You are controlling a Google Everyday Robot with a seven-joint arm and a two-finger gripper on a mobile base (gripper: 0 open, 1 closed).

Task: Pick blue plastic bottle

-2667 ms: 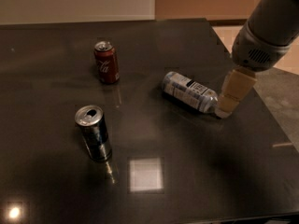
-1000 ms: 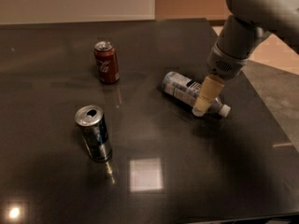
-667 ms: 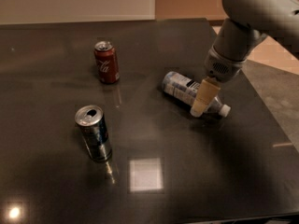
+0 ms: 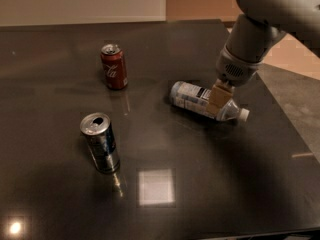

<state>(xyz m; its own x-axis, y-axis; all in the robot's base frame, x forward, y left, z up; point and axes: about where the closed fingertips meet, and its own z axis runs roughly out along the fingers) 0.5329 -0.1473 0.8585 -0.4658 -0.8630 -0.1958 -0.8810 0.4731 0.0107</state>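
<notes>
The blue plastic bottle [image 4: 190, 96] lies on its side on the dark table [image 4: 210, 184], right of centre, with its white cap pointing right and a little toward the front. My gripper [image 4: 217, 105] comes down from the grey arm [image 4: 250, 44] at the upper right. It is at the bottle's shoulder, between the label and the cap, and covers part of that section. The bottle rests on the table.
A red cola can [image 4: 114, 66] stands upright at the back left of the bottle. A blue-silver can [image 4: 101, 142] stands upright at the front left. The table's right edge runs close behind the arm, with floor beyond it.
The gripper has moved left, from beside the bottle's cap end onto the bottle's shoulder. The bottle has shifted and turned slightly; both cans have not moved.
</notes>
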